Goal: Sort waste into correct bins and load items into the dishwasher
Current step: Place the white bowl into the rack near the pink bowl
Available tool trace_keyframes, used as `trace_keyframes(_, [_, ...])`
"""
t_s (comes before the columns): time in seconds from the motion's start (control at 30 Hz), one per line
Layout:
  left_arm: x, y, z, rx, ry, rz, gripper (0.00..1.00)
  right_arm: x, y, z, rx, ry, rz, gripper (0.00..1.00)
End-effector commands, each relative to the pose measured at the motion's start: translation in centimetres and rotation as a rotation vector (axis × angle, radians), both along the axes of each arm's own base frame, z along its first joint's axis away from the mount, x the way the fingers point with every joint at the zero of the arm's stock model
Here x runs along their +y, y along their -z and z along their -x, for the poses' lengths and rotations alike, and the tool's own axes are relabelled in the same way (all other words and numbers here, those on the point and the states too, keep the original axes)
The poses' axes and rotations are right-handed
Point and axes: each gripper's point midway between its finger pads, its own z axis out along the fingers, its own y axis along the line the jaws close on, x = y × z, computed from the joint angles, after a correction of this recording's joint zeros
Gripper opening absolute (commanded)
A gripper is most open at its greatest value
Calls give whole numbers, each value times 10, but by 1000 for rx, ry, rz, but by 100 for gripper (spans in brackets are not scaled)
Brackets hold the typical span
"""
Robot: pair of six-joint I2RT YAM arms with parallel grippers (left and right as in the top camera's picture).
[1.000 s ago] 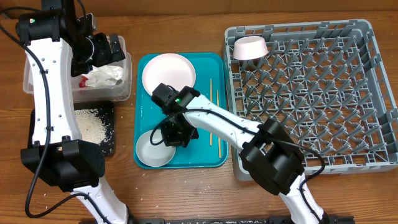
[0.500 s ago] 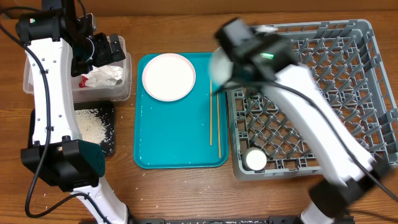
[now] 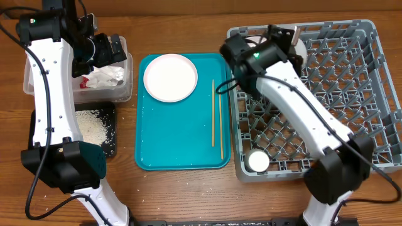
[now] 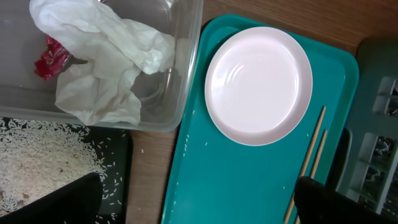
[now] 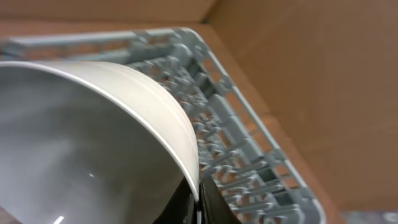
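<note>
At the far left corner of the dish rack (image 3: 352, 125), a pale bowl (image 5: 93, 143) hangs tilted above the lattice, its rim pinched between the closed fingers of the right gripper (image 5: 198, 202). The wrist view shows the bowl's wall filling the left of the frame, with pegs and the rack's corner wall beyond it, so we judge the bowl to be over the rack but not yet resting in it. The step in hand is loading this bowl. The next move calls for lowering it between the pegs, tilted so that it seats on edge or mouth-down, and only then parting the fingers; we cannot tell from these views how close the bowl's underside is to the pegs. A small white cup (image 3: 257, 161) already sits in the rack's near left corner, well apart from the bowl. Further out, the plate (image 3: 170, 76) and the two chopsticks (image 3: 213, 119) lie on the teal tray (image 3: 182, 144), waiting their turn. On the left side of the table, the crumpled wrapper (image 4: 106, 62) lies in the clear tub (image 4: 186, 56) and the rice (image 4: 43, 162) lies in the black tray (image 3: 112, 147). The left gripper (image 3: 105, 50) hovers above the tub, fingers spread wide and empty.
</note>
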Motion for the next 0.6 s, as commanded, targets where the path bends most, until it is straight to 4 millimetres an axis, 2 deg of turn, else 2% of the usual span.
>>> trace_keyframes(0.0, [-1,-8,-1,-25,4,-9,100,-25,8,-6,2,61,87,4])
trace_keyframes(0.37, [-1,-8,-1,-25,4,-9,100,-19,72,-21,150,62,143,4])
trace_keyframes(0.57, [-1,-8,-1,-25,4,-9,100,-9,87,-15,202,53,96,4])
